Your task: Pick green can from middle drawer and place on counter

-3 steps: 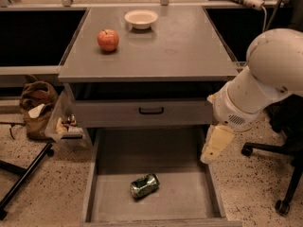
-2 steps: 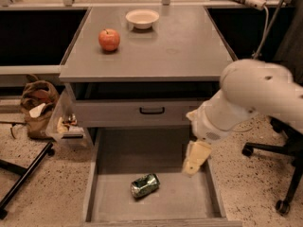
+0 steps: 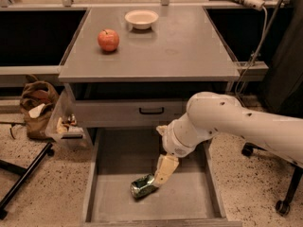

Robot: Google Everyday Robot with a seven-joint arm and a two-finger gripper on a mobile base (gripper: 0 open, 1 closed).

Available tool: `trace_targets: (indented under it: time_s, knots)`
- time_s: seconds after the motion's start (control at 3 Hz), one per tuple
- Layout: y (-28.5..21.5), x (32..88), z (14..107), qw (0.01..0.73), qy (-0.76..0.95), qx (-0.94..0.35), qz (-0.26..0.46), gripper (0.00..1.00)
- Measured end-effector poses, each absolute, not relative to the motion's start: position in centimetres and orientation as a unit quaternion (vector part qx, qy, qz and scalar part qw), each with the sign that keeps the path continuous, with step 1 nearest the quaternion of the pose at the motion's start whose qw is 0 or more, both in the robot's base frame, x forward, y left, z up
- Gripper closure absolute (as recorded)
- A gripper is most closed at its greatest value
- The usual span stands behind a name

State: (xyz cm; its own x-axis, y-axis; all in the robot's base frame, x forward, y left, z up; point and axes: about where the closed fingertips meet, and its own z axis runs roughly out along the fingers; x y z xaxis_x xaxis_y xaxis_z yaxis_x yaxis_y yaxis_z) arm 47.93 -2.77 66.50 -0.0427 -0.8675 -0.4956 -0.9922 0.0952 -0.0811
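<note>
The green can [image 3: 142,187] lies on its side on the floor of the open middle drawer [image 3: 189,200], near the drawer's front centre. My gripper [image 3: 163,171] hangs down into the drawer from the white arm on the right. Its tip is at the can's right end, seemingly touching it. The counter [image 3: 165,51] is the grey tabletop above the drawers.
A red apple [image 3: 108,39] and a white bowl [image 3: 141,18] stand on the counter. A shut drawer face with a black handle [image 3: 152,111] sits above the open drawer. A brown bag [image 3: 37,104], a plastic bin [image 3: 66,126] and a black stand leg [image 3: 23,174] are at left; chair wheels [image 3: 283,206] are at right.
My arm has swung left and down into the drawer, bringing the gripper from the drawer's right side to the can. The can has not moved.
</note>
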Motion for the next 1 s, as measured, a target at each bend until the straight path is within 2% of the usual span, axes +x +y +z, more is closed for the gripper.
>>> trace_targets:
  time_s: [0.33, 1.0]
  knots:
    - [-2.8, 47.9, 66.5, 0.217, 0.708, -0.657, 0.144, 0.00]
    - [0.3, 49.5, 58.3, 0.196, 0.706, -0.658, 0.172, 0.00]
